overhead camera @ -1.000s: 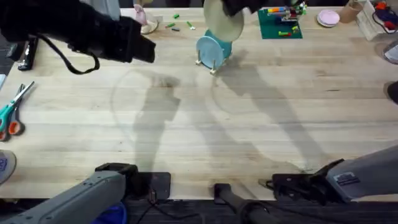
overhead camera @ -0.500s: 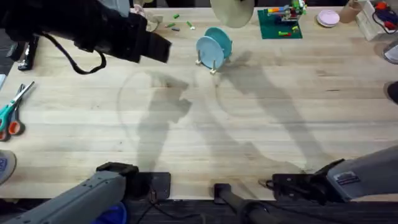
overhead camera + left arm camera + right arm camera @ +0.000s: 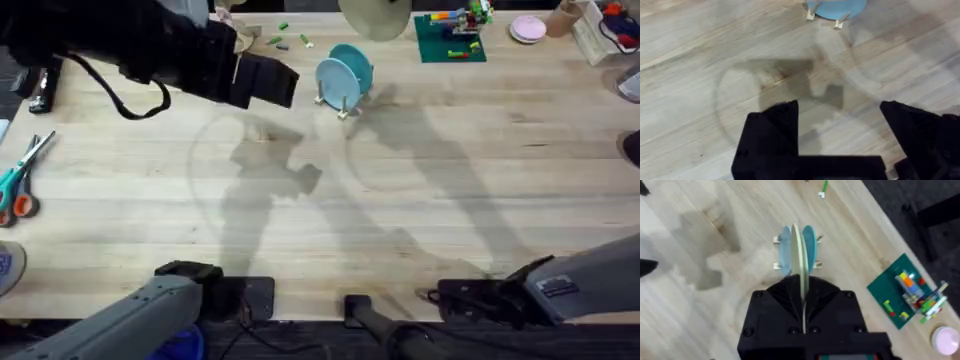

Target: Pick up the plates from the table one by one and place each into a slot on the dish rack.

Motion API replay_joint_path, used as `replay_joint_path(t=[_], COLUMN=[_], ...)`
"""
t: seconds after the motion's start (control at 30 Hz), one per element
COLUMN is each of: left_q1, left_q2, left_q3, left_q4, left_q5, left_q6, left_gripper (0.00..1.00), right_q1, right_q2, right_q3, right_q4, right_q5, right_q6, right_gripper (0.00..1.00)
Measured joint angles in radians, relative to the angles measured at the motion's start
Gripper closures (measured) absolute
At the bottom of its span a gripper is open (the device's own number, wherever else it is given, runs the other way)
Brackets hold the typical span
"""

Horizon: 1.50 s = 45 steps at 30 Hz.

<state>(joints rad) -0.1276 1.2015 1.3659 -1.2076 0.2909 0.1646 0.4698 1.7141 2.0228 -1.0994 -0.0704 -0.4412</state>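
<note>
Right wrist view: the right gripper [image 3: 803, 311] pinches the cream plate [image 3: 801, 275] on edge, thin rim toward the camera, its face parallel to the two blue plates [image 3: 785, 255] standing upright in the rack [image 3: 776, 266] beneath it. Overhead, that cream plate [image 3: 376, 16] hangs at the far edge, just beyond the rack [image 3: 340, 103], with a green baseplate [image 3: 448, 44] off to its right. The left gripper [image 3: 840, 135] hovers wide open and empty above bare table [image 3: 420, 210], near the rack's left side. Scissors [image 3: 20, 180] lie well away.
</note>
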Motion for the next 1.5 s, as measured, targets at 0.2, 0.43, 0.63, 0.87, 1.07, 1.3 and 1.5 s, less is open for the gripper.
replay_joint_path(t=[0.2,0.43,0.63,0.87,1.07,1.3,1.5], left_q1=[0.000,0.000,0.000,0.000,0.000,0.000,0.000], left_q2=[0.000,0.000,0.000,0.000,0.000,0.000,0.000], left_q3=[0.000,0.000,0.000,0.000,0.000,0.000,0.000], left_q4=[0.004,0.004,0.004,0.004,0.004,0.003,0.003], left_q5=[0.000,0.000,0.000,0.000,0.000,0.000,0.000], left_q6=[0.000,0.000,0.000,0.000,0.000,0.000,0.000], left_gripper=[0.005,0.005,0.006,0.006,0.006,0.006,0.005], right_q1=[-0.033,-0.043,-0.043,-0.043,-0.043,-0.043,-0.022], right_q2=[0.000,0.000,0.000,0.000,0.003,0.004,0.005], right_q3=[0.000,0.001,0.042,0.124,0.129,0.129,0.129], right_q4=[0.059,0.059,0.028,-0.006,-0.011,-0.016,-0.035], right_q5=[0.000,0.003,0.003,0.003,0.003,0.002,0.000], right_q6=[-0.061,-0.090,-0.091,-0.087,-0.087,-0.069,-0.030], right_gripper=[0.972,0.972,0.972,0.973,0.973,0.972,0.972])
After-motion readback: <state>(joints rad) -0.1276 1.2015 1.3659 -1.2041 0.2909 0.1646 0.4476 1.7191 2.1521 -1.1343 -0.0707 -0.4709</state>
